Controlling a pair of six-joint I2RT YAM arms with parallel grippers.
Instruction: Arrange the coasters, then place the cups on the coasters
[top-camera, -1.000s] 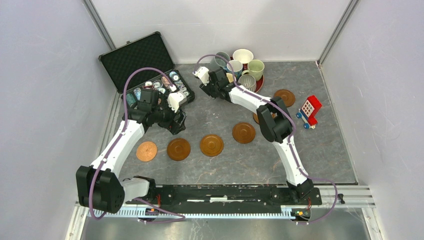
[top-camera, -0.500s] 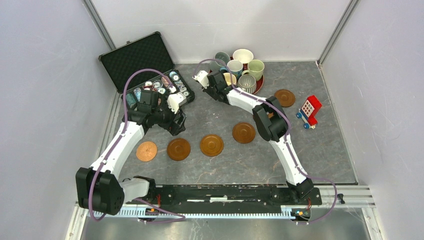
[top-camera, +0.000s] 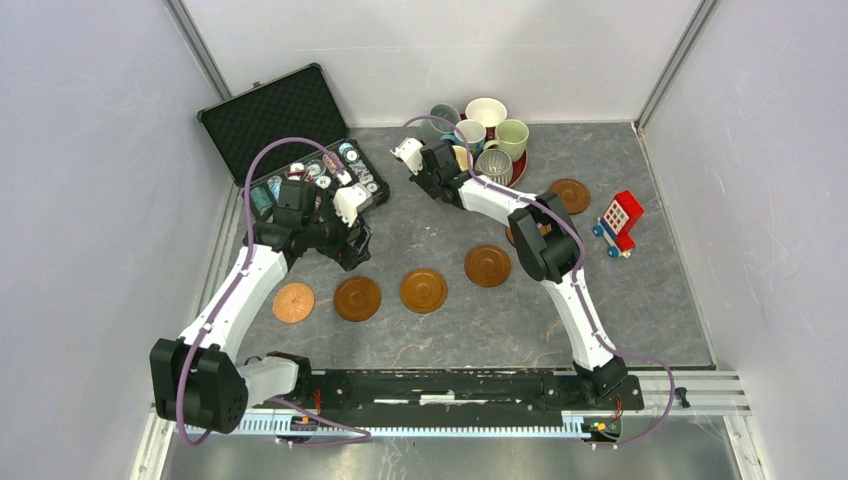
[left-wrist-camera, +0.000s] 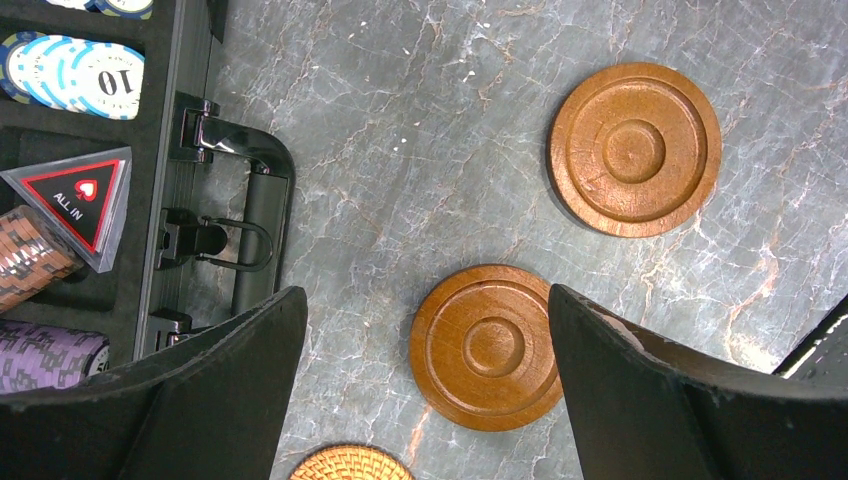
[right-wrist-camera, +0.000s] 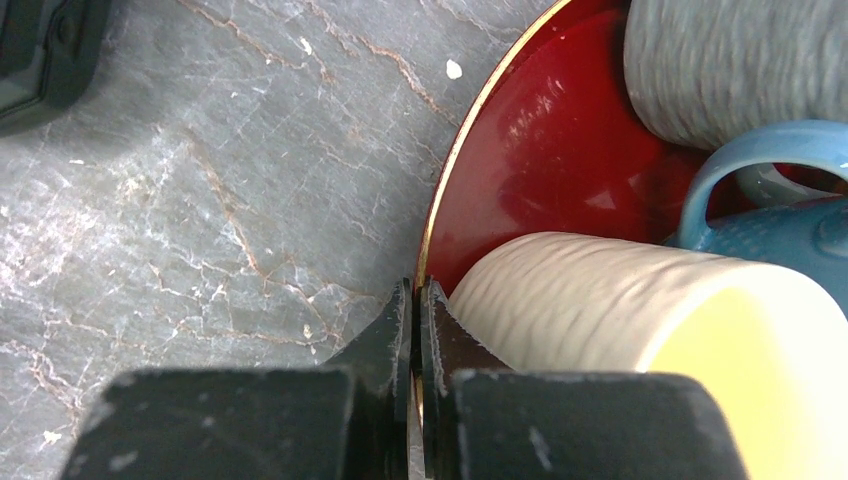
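Observation:
Several brown coasters lie in a row: a lighter copper-toned one (top-camera: 293, 302), then others (top-camera: 357, 298), (top-camera: 424, 290), (top-camera: 487, 265). One more coaster (top-camera: 569, 195) lies far right, and another is half hidden under the right arm. The cups (top-camera: 487, 135) stand clustered on a red tray (top-camera: 521, 168). My right gripper (right-wrist-camera: 415, 300) is shut on the tray's gold rim (right-wrist-camera: 440, 215), right beside the cream-yellow cup (right-wrist-camera: 600, 310). My left gripper (left-wrist-camera: 425, 298) hangs open above a coaster (left-wrist-camera: 490, 345), holding nothing.
An open poker chip case (top-camera: 290, 130) sits at the back left, its handle (left-wrist-camera: 245, 215) close to the left fingers. A red toy truck (top-camera: 620, 222) stands at the right. A blue cup (right-wrist-camera: 770, 200) and a ribbed grey cup (right-wrist-camera: 740, 60) crowd the tray.
The right gripper has closed onto the tray's rim after shifting slightly toward the tray. The left arm has stayed still and open.

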